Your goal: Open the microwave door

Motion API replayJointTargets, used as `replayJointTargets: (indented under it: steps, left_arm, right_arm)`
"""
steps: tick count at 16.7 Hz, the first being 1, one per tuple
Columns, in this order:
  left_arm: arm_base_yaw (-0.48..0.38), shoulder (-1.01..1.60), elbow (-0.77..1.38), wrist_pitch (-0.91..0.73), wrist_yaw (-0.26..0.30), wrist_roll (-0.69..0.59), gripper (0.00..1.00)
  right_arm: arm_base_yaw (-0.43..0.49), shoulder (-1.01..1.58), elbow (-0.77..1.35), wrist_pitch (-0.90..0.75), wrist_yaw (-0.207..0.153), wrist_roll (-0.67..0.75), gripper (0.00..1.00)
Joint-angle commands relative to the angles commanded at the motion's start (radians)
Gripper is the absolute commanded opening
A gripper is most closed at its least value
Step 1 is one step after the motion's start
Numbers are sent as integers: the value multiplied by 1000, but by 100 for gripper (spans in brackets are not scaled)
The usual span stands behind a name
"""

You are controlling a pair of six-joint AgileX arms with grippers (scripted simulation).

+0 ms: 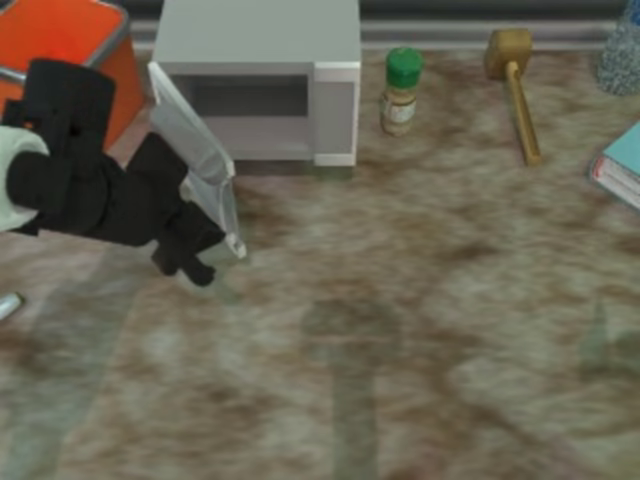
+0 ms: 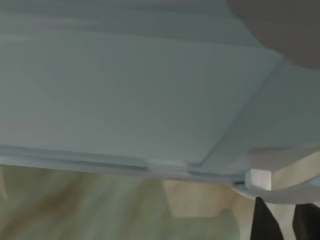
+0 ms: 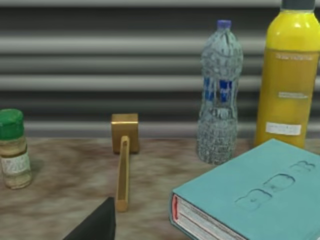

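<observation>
The white-grey microwave (image 1: 260, 45) stands at the back of the table, left of centre, with its cavity showing. The microwave door (image 1: 190, 130) is swung out toward the front left, hinged at the oven's left corner. My left gripper (image 1: 205, 262) is at the door's free edge, slightly open and not gripping the silvery bar handle (image 1: 222, 240). The left wrist view is filled by the door panel (image 2: 125, 90), with the handle (image 2: 285, 192) just beyond my left gripper (image 2: 286, 222). My right arm is out of the top view; only a dark tip of the right gripper (image 3: 98, 226) shows.
An orange bin (image 1: 75, 45) sits left of the microwave, behind my left arm. To the right stand a green-capped spice jar (image 1: 402, 92), a wooden mallet (image 1: 517, 85), a water bottle (image 1: 622, 55) and a teal book (image 1: 625, 160). A yellow bottle (image 3: 289, 75) stands behind the book.
</observation>
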Motion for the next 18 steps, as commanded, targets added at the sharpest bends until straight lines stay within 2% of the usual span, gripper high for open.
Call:
replayJointTargets:
  steps: [6, 18]
  left_arm:
    - [32, 2, 14, -33, 33, 69, 0]
    - [33, 2, 14, -34, 34, 71, 0]
  right_arm:
    - [0, 0, 0, 0, 0, 0, 100]
    - [0, 0, 0, 0, 0, 0, 100]
